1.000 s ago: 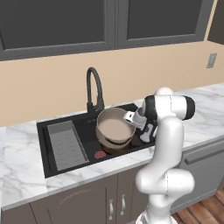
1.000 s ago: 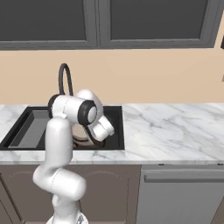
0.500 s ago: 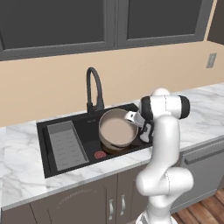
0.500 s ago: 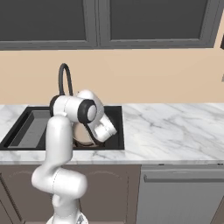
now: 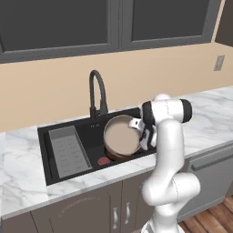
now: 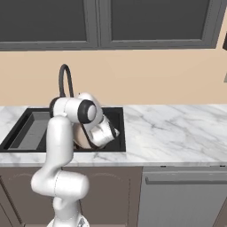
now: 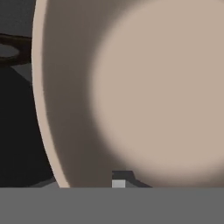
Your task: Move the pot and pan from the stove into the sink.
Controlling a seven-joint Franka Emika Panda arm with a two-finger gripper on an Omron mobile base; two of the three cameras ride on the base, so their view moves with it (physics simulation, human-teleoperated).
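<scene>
Beige pot (image 5: 120, 137) tilted inside the black sink (image 5: 68, 152), right of the ribbed tray (image 5: 69, 150); gripper (image 5: 142, 133) at its rim (jaws' state impossible to tell).

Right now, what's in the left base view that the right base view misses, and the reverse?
Left base view: the pot's beige inside, seen tilted in the sink, and a red drain spot.
Right base view: a long run of marble counter right of the basin, with more of the grey appliance front below it.
Both: the arched faucet, the sink and the arm bent over the basin.
</scene>
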